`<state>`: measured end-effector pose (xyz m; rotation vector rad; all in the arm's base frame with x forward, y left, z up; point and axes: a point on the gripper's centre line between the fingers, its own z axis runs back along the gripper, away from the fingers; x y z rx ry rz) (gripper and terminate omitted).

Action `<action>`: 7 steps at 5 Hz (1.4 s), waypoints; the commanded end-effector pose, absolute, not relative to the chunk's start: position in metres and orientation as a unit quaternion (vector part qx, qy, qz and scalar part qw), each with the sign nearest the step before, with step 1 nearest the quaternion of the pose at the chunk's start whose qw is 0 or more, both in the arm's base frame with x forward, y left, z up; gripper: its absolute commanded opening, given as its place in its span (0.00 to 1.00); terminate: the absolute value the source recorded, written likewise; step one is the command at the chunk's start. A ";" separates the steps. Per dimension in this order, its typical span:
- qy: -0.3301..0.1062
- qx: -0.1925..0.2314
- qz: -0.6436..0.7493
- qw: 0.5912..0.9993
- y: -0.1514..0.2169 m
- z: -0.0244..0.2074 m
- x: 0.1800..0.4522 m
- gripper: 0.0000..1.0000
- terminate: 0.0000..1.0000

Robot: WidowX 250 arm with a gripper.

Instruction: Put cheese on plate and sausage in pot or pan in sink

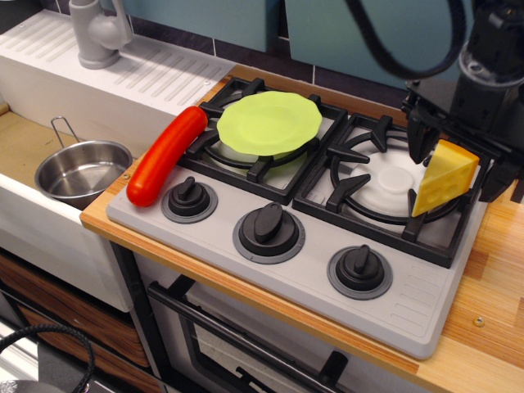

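- Leaning on the grate of the right burner, at about 3 o'clock of that burner, the cheese stands tilted, its holed yellow face toward the camera and its orange rind along the upper right edge.
- The gripper hangs right over the cheese with its fingers spread apart: one dark finger is at the wedge's 10 o'clock, the other at its 3 o'clock, partly cut off by the picture's edge. The wedge sits between them; whether either finger touches it I cannot tell.
- The plate lies on the grate of the left burner, at 9 o'clock of the cheese and well apart from it, with nothing on it.
- The sausage lies aslant at the plate's 8 o'clock, on the stove's left edge, one end up on the grate, the other down by the leftmost knob. It lies just beside the plate without touching it.
- The pot stands upright in the sink, at 9 o'clock of the sausage, empty, its wire handle pointing to 11 o'clock.
- The grey tap stands on the ridged drainboard at 12 o'clock of the pot.
- Three dark knobs line the stove's front; a wooden counter runs around it.
- No brand, label or writing can be read anywhere.
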<state>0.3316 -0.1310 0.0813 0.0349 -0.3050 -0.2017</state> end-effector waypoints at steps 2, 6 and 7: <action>-0.211 0.023 -0.099 0.972 -0.127 0.079 0.341 1.00 0.00; -0.185 0.007 -0.077 0.980 -0.142 0.058 0.346 0.00 0.00; -0.177 0.011 -0.081 0.981 -0.142 0.061 0.345 0.00 0.00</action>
